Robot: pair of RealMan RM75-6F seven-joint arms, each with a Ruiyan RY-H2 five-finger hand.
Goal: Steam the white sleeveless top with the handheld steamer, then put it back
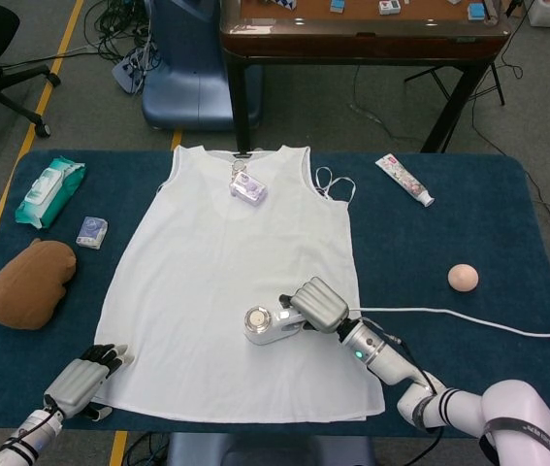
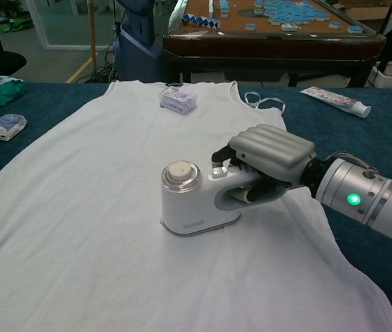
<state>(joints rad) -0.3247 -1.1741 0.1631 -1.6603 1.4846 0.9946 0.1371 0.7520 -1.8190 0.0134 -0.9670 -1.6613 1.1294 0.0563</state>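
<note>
a blue table [image 1: 469, 223] carries the white top [image 1: 226, 262], wipes pack [image 1: 49, 189], brown plush [image 1: 27, 282], tube [image 1: 404, 179] and ball [image 1: 463, 277].

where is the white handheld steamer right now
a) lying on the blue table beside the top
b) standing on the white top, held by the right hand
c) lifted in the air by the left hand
b: the white handheld steamer stands on the white sleeveless top, its handle gripped by the right hand.

Wipes pack [image 1: 49, 191] – brown plush [image 1: 27, 283] – egg [image 1: 463, 278].
</note>
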